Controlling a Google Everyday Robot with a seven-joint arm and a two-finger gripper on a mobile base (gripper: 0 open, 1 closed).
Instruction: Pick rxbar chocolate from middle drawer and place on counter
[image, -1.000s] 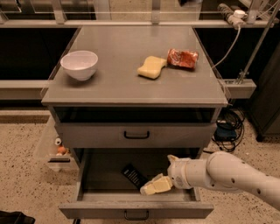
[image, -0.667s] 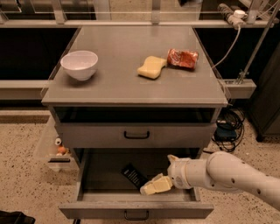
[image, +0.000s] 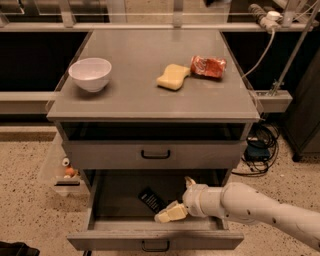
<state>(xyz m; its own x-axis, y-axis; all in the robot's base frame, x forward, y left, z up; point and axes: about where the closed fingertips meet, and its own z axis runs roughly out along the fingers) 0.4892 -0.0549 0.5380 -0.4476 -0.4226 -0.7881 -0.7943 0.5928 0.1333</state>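
Observation:
The rxbar chocolate (image: 151, 200) is a small black bar lying flat on the floor of the open middle drawer (image: 125, 241), left of centre. My gripper (image: 178, 198) reaches into the drawer from the right, open and empty. Its lower cream finger (image: 170, 213) lies just right of the bar's near end, close to it, and I cannot tell whether they touch. The other fingertip (image: 189, 180) points up near the drawer's back. The grey counter (image: 140, 92) is the cabinet top above.
On the counter stand a white bowl (image: 90, 74) at the left, a yellow sponge (image: 173, 77) and a red shiny can (image: 208, 66) at the right. The taller-fronted drawer (image: 200, 155) above is shut. Cables (image: 260, 145) hang at the cabinet's right.
My gripper has shifted slightly left, closer to the black bar. The bar and the things on the counter have not moved.

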